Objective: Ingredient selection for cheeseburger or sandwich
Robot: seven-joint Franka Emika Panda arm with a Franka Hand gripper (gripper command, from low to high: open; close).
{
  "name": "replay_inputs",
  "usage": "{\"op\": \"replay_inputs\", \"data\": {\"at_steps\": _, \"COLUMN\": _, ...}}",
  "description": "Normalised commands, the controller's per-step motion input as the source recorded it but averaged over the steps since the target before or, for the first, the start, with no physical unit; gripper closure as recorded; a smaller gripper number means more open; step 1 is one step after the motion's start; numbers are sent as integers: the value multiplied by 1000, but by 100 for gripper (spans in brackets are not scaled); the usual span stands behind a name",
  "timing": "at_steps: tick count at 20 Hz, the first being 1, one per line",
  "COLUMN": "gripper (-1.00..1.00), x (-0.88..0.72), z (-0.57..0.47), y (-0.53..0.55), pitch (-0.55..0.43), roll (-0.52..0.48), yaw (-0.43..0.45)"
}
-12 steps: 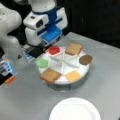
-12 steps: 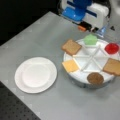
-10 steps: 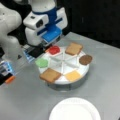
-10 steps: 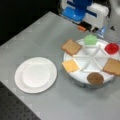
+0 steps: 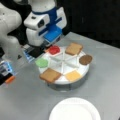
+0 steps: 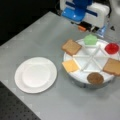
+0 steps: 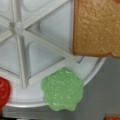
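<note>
In a front view the arm leans behind the tray (image 5: pixel 82 72), its pincer (image 5: pixel 47 47) well above the green disc (image 5: pixel 41 62) and red disc (image 5: pixel 54 50). In the other, the plate (image 6: pixel 35 75) sits bare on the counter (image 6: pixel 37 37). The wrist view shows the green disc (image 7: pixel 62 89) near toast (image 7: pixel 97 27); I cannot tell the pincer's state.

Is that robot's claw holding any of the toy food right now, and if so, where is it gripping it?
That cannot be told: the end effector's tips are hidden. All six pieces lie in the tray, including the green disc the wrist view looks down on, and the plate is bare.
</note>
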Motion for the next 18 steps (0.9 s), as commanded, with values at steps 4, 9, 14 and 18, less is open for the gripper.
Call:
{"op": "replay_inputs", "data": {"at_steps": 4, "gripper": -100, "x": 29, "z": -95, "y": -292, "pitch": -35, "roll": 187, "yaw": 93}}
{"op": "replay_inputs", "data": {"at_steps": 9, "gripper": -100, "x": 76, "z": -16, "y": -216, "pitch": -4, "roll": 251, "yaw": -8}}
{"op": "replay_inputs", "data": {"at_steps": 14, "gripper": -100, "x": 134, "z": -10, "y": -282, "pitch": 32, "roll": 308, "yaw": -148}}
{"op": "replay_inputs", "data": {"at_steps": 18, "gripper": -100, "x": 172, "z": -74, "y": -375, "pitch": 69, "roll": 395, "yaw": -119}}
